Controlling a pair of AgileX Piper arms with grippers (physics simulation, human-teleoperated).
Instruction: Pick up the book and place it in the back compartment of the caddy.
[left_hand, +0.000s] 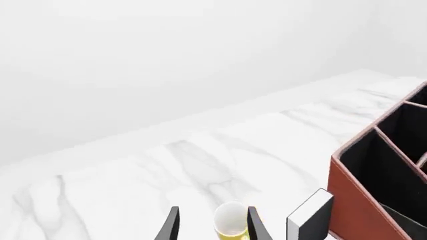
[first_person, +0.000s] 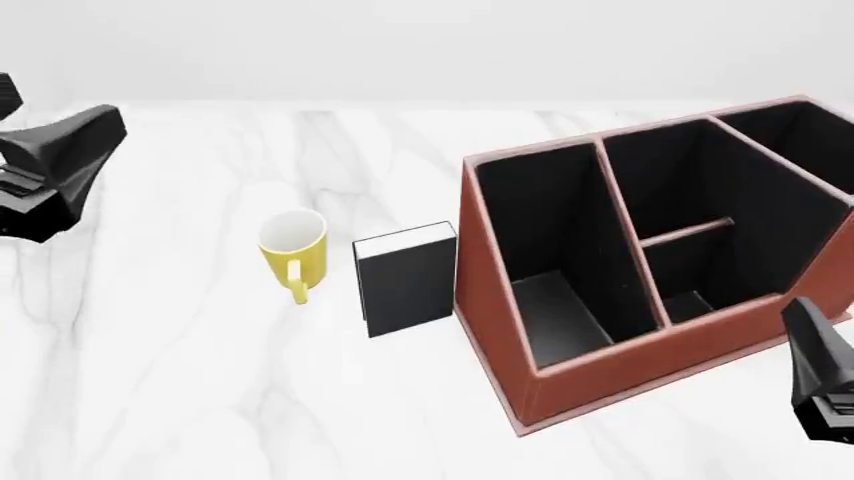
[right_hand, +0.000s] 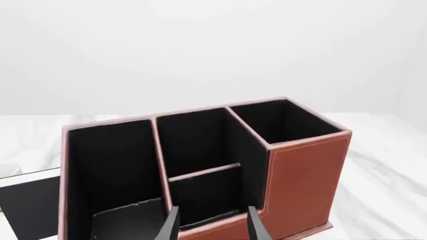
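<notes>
The black book (first_person: 407, 280) with white page edges stands upright on the table between the yellow mug (first_person: 294, 250) and the reddish-brown caddy (first_person: 497, 300). The small cell (first_person: 691, 280) between the short cross divider and the caddy's low rim is empty. My left gripper (left_hand: 213, 227) is open and empty, with the mug (left_hand: 230, 220) showing between its fingers and the book (left_hand: 310, 217) beside it. My right gripper (right_hand: 213, 227) is open and empty, just in front of the caddy's low rim (right_hand: 220, 222). Both arms (first_person: 54, 170) (first_person: 825, 375) are apart from the book.
The caddy also has a long full-length cell (first_person: 554, 250), a cell behind the cross divider (first_person: 667, 180) and a far cell (first_person: 787, 150), all black-lined. The book's edge (right_hand: 30, 200) shows left of the caddy in the right wrist view. The table is white marble (first_person: 200, 380).
</notes>
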